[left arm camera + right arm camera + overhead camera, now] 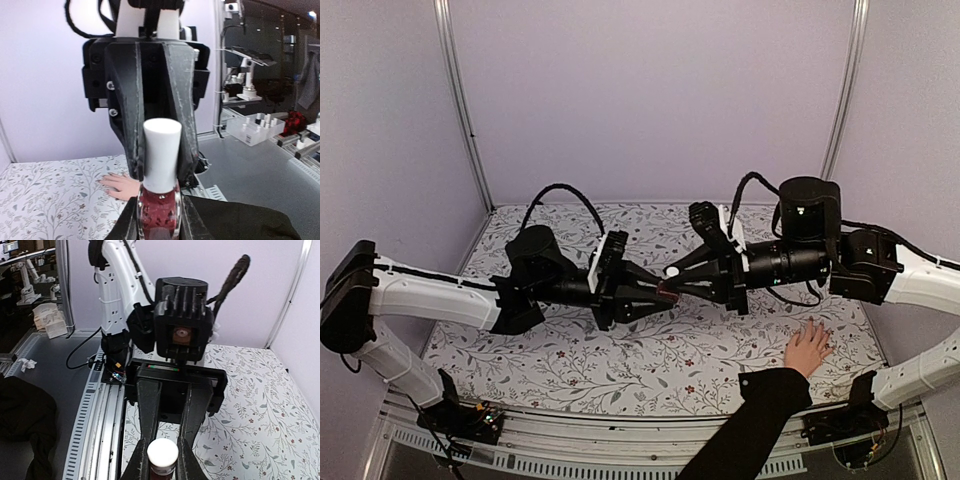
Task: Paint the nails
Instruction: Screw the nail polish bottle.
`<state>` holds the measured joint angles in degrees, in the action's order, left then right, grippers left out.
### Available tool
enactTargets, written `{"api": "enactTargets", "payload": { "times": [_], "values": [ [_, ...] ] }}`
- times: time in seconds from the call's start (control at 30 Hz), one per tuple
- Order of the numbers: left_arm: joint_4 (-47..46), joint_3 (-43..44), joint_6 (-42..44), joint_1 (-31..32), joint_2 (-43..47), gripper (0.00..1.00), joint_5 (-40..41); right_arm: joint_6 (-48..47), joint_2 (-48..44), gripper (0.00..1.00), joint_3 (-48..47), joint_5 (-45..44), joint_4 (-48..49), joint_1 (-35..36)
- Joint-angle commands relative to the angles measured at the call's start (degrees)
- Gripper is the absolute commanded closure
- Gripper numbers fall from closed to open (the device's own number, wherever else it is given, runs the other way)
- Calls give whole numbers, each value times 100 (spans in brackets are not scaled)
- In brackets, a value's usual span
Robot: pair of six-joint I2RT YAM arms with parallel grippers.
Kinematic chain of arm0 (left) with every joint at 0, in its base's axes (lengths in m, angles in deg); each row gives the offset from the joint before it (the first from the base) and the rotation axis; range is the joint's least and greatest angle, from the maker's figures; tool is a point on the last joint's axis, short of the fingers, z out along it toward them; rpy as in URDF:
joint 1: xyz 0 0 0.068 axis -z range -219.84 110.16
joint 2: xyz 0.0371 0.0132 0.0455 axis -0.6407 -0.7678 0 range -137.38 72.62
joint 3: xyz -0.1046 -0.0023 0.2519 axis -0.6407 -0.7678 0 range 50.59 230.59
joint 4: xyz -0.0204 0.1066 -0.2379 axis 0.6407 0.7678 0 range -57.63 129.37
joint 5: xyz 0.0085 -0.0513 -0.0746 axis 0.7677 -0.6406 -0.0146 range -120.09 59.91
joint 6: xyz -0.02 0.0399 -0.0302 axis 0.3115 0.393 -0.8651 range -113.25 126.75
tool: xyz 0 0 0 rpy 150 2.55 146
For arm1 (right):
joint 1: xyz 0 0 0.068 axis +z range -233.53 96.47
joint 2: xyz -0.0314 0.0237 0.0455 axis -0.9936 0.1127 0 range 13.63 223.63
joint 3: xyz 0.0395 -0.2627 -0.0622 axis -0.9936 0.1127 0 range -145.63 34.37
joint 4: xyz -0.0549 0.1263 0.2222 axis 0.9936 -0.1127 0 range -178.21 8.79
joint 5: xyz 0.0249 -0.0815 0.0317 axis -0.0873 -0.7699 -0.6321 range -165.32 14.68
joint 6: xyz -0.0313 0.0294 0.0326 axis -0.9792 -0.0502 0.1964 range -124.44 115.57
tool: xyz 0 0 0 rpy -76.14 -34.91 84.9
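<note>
1. Closest to the table's near edge, on the right, we see a black sleeve reaching in. Its hand lies flat on the floral tablecloth with the fingers spread.
2. The nails are at those fingertips, too small for us to make out. They lie well apart from both pincers.
3. Further in, over the middle of the cloth, the left gripper points right. It is clamped on the glass body of a small dark-red bottle.
4. Meeting it tip to tip, the right gripper points left. Its fingers press in on both sides of the bottle's white cap.
5. Farthest back, we see the cloth end at plain lilac walls.
</note>
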<state>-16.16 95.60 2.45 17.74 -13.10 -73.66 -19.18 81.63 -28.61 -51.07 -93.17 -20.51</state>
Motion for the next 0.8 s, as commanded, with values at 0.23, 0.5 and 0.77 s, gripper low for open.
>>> {"api": "enactTargets", "payload": {
  "times": [0.23,0.5,0.77],
  "values": [
    [-822,-20,356,122,24,100,3385,1066,823,100,150,-2302,977,72],
    [-1957,-36,701,385,-680,100,5020,1388,1559,100,127,-3499,1608,70],
    [-2778,144,1425,883,-1284,100,6215,1745,1926,100,119,-3865,1924,70]
  ]
}}
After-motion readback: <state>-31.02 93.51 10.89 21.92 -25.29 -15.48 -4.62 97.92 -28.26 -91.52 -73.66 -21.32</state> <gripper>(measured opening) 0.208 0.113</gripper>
